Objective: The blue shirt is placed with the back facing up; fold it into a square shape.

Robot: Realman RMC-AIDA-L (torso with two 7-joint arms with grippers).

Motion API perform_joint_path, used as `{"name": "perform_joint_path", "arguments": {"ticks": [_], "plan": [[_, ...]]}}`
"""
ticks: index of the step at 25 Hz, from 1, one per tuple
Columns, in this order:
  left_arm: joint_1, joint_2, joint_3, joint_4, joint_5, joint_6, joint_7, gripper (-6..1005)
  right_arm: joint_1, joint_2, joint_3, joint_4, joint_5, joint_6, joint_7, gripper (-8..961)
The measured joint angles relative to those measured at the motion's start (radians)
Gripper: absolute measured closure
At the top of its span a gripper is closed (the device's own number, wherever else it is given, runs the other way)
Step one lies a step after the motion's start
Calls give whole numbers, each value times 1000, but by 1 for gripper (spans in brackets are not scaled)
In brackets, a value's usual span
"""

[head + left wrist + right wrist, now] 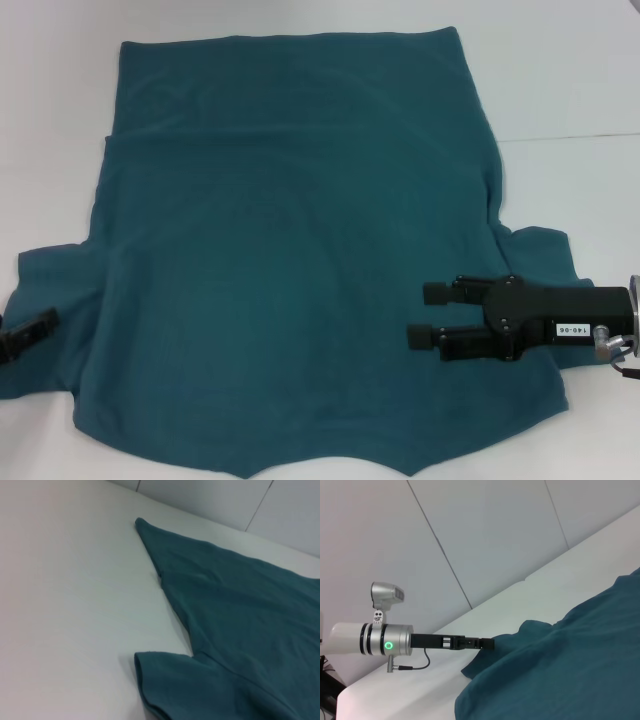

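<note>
The blue shirt (290,270) lies spread plain side up on the white tabletop (580,70), its far hem folded back toward me. From my head I see my right gripper (425,315) hovering over the shirt's right side, fingers spread and empty. My left gripper (30,333) barely shows at the left sleeve there; my right wrist view shows it at the sleeve edge, though I cannot tell its fingers' state.

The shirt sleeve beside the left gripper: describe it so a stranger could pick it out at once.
On the white table lies a large dark teal-blue cloth T-shirt, spread flat with its plain side up. The short sleeve sticks out from its edge on the robot's left, next to the black left gripper. The opposite sleeve lies by the right gripper, which hovers open over the cloth.
</note>
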Motion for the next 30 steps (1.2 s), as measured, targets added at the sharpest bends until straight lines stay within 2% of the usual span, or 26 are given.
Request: {"name": "perform_joint_path", "arguments": {"ticks": [12, 22, 30], "plan": [[-4, -4, 41, 0, 0, -10, -1, 250, 3, -1, 0, 0, 0, 1, 3, 37], [-10, -5, 41, 3, -3, -12, -3, 266, 2, -1, 0, 0, 3, 2, 1, 38], [-10, -5, 41, 8, -9, -12, -5, 652, 0, 0, 0, 0, 3, 1, 0, 37]]}}
